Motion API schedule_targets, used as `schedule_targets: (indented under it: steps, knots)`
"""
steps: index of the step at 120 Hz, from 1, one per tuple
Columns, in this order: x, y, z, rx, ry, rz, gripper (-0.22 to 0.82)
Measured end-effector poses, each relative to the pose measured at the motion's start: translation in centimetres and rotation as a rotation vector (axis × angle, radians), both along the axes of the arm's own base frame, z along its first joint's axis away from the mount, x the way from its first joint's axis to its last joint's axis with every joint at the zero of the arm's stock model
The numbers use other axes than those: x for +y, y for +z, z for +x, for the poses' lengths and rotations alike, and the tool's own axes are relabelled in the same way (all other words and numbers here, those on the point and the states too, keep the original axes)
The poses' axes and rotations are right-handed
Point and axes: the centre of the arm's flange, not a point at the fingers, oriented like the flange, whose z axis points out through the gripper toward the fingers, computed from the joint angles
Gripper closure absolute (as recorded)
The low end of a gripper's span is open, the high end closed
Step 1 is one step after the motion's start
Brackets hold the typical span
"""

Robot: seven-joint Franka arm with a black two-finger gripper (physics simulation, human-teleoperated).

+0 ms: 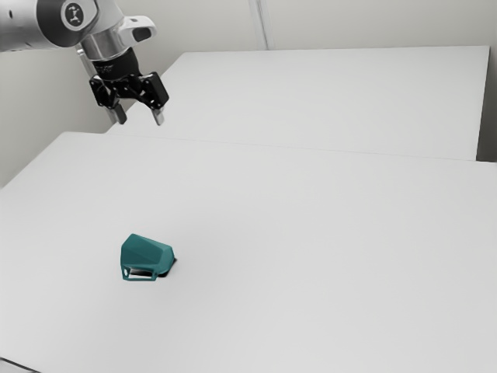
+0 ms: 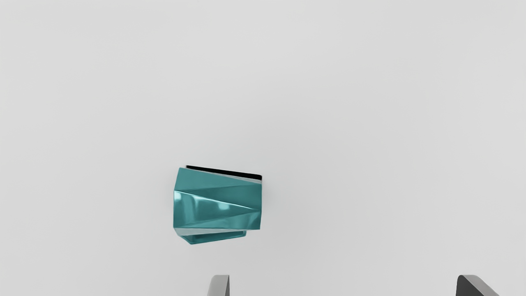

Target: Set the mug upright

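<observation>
The white arm [image 1: 19,27] has a round badge [image 1: 74,14] and black tool [image 1: 139,118].

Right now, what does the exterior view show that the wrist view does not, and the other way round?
Exterior view: the arm and the wall.

Wrist view: white glints on the facets of the mug.

Both: the mug lying on its side on the table, its handle, and the open pincer, apart from the mug.
</observation>
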Motion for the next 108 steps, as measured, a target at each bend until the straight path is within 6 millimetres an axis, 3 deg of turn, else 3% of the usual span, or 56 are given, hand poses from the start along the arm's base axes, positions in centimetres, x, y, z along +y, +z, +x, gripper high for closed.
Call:
schedule_targets:
  steps: [36,62,71,108]
  knots:
    - [1.2,0.6,-0.6,0.006,0.015,-0.002,0.00]
    - [7.1,1.8,-2.2,-0.002,0.094,-0.010,0.00]
    - [8.2,2.1,-2.5,-0.016,0.092,-0.026,0.00]
    - [14.3,-2.7,-4.3,-0.100,0.074,-0.243,0.00]
